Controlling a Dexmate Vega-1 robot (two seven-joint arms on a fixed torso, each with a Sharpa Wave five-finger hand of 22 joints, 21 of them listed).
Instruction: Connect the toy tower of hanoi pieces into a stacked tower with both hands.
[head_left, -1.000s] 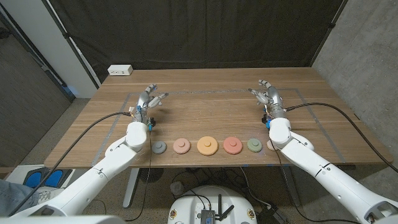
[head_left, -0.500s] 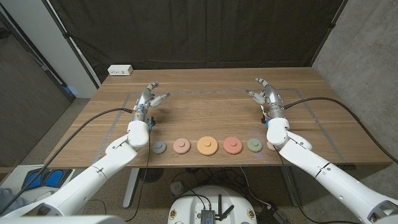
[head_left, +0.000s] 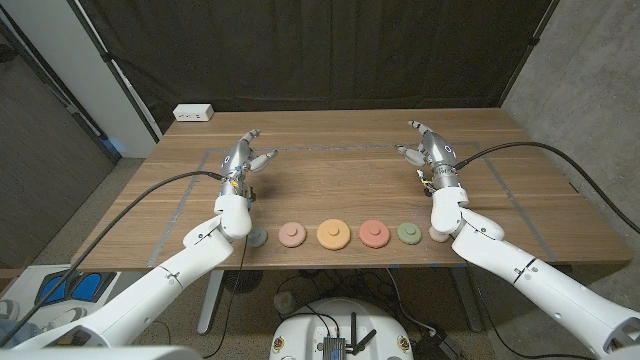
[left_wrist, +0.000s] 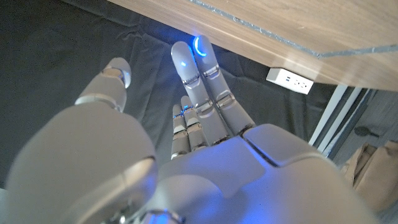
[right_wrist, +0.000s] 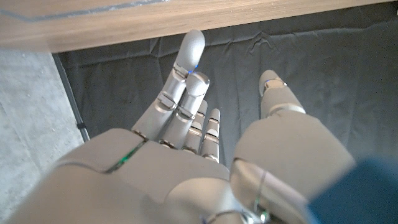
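head view, six discs (head_left: 332, 234) in row, wrist views table edge

A wooden table (head_left: 330, 180) stood in the middle of the room, a faint taped outline marked on its top. Behind the table hung a black curtain (head_left: 300, 50), wrinkled in folds. To the right of the table rose a grey concrete wall (head_left: 590, 90). A white power strip (head_left: 193, 113) lay on the table's far left corner. Left of the table the floor (head_left: 70, 215) was grey carpet, and a white post (head_left: 65, 60) slanted beside the curtain.
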